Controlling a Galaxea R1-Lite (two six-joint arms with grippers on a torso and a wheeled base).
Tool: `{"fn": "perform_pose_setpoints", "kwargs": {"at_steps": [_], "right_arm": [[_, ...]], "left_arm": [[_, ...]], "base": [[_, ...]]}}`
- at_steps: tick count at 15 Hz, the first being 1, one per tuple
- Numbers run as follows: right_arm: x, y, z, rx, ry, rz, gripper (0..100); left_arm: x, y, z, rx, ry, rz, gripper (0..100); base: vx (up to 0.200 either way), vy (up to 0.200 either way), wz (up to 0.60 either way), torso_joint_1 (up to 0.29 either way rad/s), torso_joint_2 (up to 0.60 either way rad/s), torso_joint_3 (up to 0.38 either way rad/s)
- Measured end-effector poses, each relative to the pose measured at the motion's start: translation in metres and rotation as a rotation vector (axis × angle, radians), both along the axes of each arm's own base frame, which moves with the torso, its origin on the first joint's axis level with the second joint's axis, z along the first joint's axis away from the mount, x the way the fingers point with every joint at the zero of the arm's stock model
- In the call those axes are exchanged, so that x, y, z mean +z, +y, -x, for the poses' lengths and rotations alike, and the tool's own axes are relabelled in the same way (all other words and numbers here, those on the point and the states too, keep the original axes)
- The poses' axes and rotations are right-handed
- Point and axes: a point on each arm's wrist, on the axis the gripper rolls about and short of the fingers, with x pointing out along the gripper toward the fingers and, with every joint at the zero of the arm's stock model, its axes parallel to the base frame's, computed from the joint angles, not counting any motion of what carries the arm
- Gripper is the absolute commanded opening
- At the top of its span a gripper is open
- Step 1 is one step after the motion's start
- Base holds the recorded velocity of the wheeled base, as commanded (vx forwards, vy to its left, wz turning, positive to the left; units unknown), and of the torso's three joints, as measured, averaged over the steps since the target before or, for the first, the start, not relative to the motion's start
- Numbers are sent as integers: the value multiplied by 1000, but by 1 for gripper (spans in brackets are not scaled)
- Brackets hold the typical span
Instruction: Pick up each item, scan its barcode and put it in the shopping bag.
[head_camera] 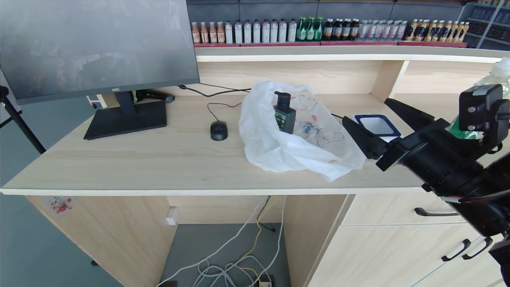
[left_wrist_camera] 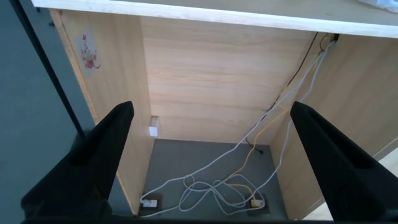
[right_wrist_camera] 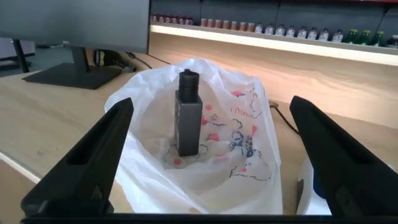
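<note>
Counter [head_camera: 159, 159]: pale wood checkout desk with a raised back ledge, and store shelves of bottles behind it.
Monitor [head_camera: 95, 44]: dark screen at the counter's left end, well away from the work.
Shopping bag [head_camera: 271, 151]: white plastic, slumped open mid-counter, its mouth turned toward the right arm.
Right gripper [head_camera: 367, 110]: released and empty, with its jaws spread wide. It hangs over the counter just right of the bag, pointing at it.
Left gripper [left_wrist_camera: 211, 109]: also spread and empty, held low and facing the space under the counter.
Clear bottle [head_camera: 498, 73]: green label, upright at the far right, its base hidden by the right wrist. It looks like the next item to scan. It lies behind and to the right of the right gripper, opposite to where the fingers point, so that arm must pull back and turn. The right arm is much the nearer.
Dark bottle [head_camera: 284, 113]: stands upright inside the bag, apparently done.
Blue-rimmed white box: below the right gripper, likely the scanner.
Mouse [head_camera: 218, 130]: left of the bag.
Open room: tight at the right, between the ledge's upright divider, the box and the bag.
</note>
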Motion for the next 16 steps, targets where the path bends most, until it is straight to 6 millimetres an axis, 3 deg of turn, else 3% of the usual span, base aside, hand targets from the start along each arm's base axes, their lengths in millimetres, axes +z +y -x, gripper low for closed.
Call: {"fn": "perform_pose_setpoints", "kwargs": {"at_steps": [16], "right_arm": [[-11,-7,0,-37,42,-6,100]], "left_arm": [[0,0,0,1,0,11,100]], "base": [[0,-188,0,2,-1,0]]}}
